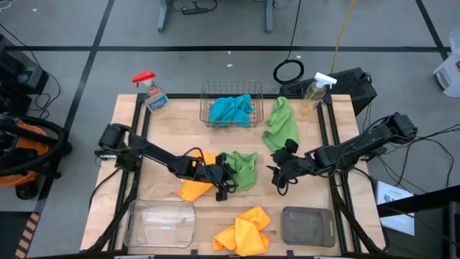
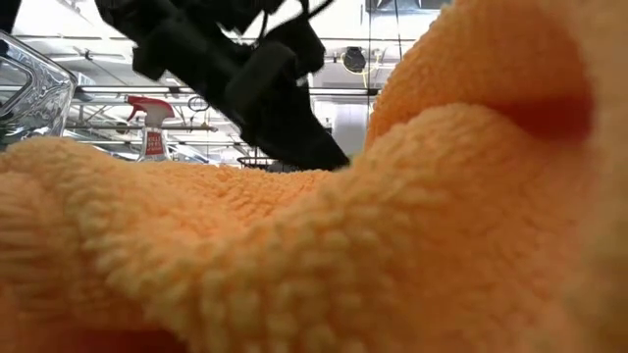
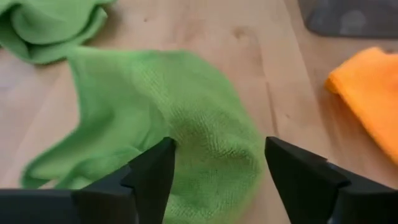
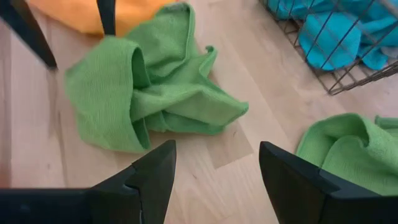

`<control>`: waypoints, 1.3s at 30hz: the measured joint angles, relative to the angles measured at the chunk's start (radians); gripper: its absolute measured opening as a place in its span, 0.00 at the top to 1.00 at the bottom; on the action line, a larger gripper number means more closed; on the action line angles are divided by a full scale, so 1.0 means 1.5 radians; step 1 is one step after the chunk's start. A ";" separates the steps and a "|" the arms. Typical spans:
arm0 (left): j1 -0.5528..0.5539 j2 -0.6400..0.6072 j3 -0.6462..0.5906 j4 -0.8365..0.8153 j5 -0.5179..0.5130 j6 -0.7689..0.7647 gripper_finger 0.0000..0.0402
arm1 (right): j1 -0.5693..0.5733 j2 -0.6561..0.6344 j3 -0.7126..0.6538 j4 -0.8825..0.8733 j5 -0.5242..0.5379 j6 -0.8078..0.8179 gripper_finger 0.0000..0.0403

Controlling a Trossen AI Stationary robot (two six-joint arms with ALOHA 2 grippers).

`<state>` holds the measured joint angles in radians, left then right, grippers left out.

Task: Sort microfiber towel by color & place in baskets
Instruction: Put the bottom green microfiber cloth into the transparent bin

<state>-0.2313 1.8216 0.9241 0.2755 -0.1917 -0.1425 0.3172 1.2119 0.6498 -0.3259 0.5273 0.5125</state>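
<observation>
Towels lie across a wooden table, and the sorting looks about a third done. Both teal towels already sit in the wire basket at the middle of the far edge. The clear bin at the near left corner and the grey bin at the near right corner look unfilled.

Four towels are left, as far as can be judged. One green towel lies crumpled at the table's centre, with no clear long axis (it is roughly as wide as it is long). A second green towel lies just right of the basket, a long shape running from the far edge toward the centre. One orange towel lies left of centre, partly under the left arm. The other orange towel sits at the near edge between the two bins, its length slanting from the near edge up toward the grey bin.

The left end effector is right over the centre green towel, fingers spread wide and holding nothing, one finger at the cloth's edge. The right end effector hangs just right of that same towel, also wide open and empty.

Two spray bottles stand at the far corners.
</observation>
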 joint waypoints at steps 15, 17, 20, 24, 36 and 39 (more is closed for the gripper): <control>-0.003 0.105 0.056 0.020 0.005 -0.002 0.68 | 0.000 0.003 0.001 0.009 0.016 -0.011 0.45; -0.003 0.105 0.060 0.021 0.005 -0.005 0.79 | 0.000 0.003 0.001 0.010 0.016 -0.009 0.45; -0.003 0.105 0.065 0.020 0.005 -0.005 0.94 | 0.000 0.003 0.001 0.011 0.016 -0.006 0.45; -0.003 0.105 0.071 0.020 0.004 -0.006 0.96 | 0.004 0.003 0.001 0.015 0.017 -0.003 0.45; -0.003 0.083 0.095 0.016 0.000 -0.005 0.98 | 0.050 0.019 0.001 0.032 0.084 0.005 0.45; -0.003 0.061 0.095 0.012 -0.003 -0.005 0.98 | 0.063 0.021 0.001 0.029 0.084 0.005 0.45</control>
<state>-0.2361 1.9127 1.0660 0.2942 -0.1961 -0.1505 0.4114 1.2438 0.6506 -0.2816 0.6534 0.5194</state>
